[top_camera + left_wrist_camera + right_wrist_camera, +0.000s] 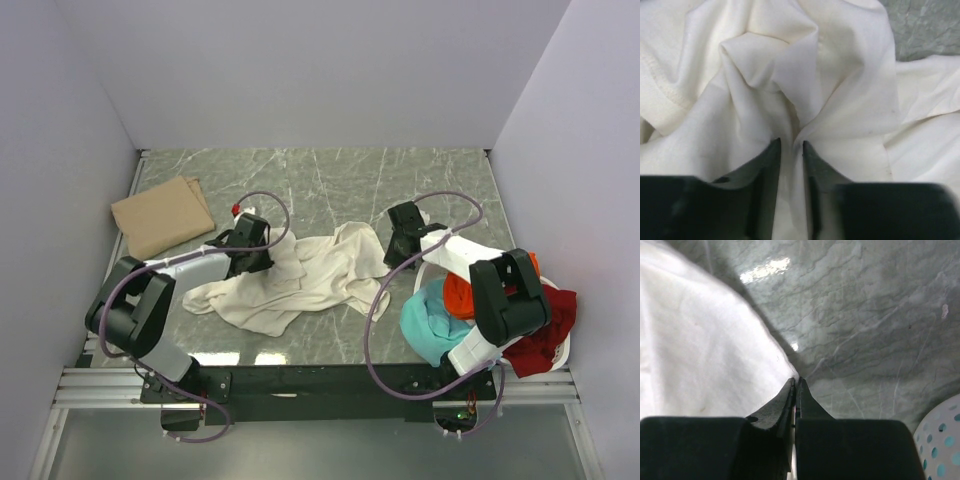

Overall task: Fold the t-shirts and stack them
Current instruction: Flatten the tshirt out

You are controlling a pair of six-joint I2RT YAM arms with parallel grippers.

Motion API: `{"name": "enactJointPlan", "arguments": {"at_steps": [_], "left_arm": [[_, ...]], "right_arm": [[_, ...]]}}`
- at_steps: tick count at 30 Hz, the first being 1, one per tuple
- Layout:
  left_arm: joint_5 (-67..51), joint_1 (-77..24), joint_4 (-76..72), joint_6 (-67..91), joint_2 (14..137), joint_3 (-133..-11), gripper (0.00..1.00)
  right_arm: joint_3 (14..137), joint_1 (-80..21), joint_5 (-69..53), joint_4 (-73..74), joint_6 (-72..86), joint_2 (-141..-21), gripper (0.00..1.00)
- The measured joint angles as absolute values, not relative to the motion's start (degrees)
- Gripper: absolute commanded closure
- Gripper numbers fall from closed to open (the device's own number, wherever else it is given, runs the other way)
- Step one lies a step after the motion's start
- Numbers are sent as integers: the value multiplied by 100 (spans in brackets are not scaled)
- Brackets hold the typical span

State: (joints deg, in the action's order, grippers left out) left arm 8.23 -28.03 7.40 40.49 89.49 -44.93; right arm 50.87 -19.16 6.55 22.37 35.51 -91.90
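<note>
The cream-white t-shirt [300,278] lies crumpled in the middle of the table. My left gripper [258,250] sits at its left end, slightly open around a fold of the cream cloth [790,100]. My right gripper [398,245] sits at the shirt's right edge, its jaws shut on a thin edge of the white cloth [705,355]. A folded tan t-shirt [160,217] lies at the far left. Teal [425,325], orange [458,295] and dark red [545,335] shirts are heaped in the basket at the right.
The white plastic basket [560,355] stands at the near right by the right arm's base; its perforated rim shows in the right wrist view [940,445]. Grey walls close the table on three sides. Bare marble [330,180] lies behind the shirt.
</note>
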Motion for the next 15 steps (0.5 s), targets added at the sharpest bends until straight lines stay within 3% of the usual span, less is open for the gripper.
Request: {"name": "enactJointPlan", "arguments": {"at_steps": [1, 4, 15], "left_arm": [[832, -2810, 781, 4007, 8888, -4493, 54], [921, -2936, 954, 3938, 8648, -4515, 41], [1461, -4167, 1444, 3852, 8683, -5555, 47]], "right_arm": [[5087, -1933, 644, 2250, 3553, -9146, 100], [5087, -1997, 628, 2281, 3553, -9037, 100], [5004, -2067, 552, 2285, 3607, -8969, 100]]}}
